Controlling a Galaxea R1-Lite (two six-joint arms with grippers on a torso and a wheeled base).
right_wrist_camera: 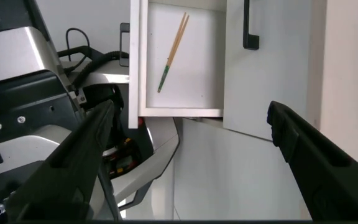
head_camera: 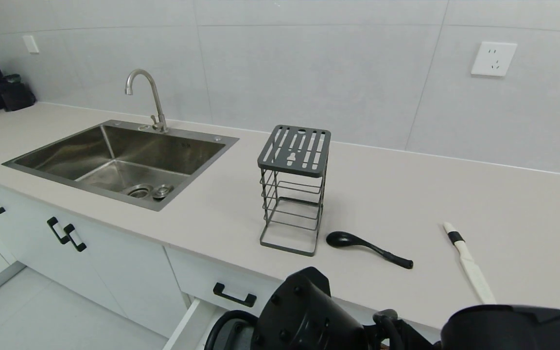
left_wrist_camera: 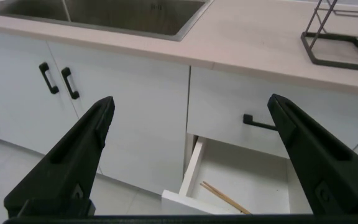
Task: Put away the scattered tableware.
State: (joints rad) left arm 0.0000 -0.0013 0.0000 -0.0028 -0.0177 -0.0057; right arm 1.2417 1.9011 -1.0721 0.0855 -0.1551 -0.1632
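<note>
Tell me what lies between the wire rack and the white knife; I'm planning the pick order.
A black spoon lies on the counter between wire rack and white knife, per the head view.

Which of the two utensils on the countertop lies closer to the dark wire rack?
The black spoon, its bowl beside the dark wire rack's base; the white knife with a black band lies farther right.

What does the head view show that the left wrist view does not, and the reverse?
Head view, not left wrist view: black spoon, white knife, faucet. Left wrist view, not head view: chopsticks in the open drawer, and the left claw, open. Both: wire rack, sink, countertop.
</note>
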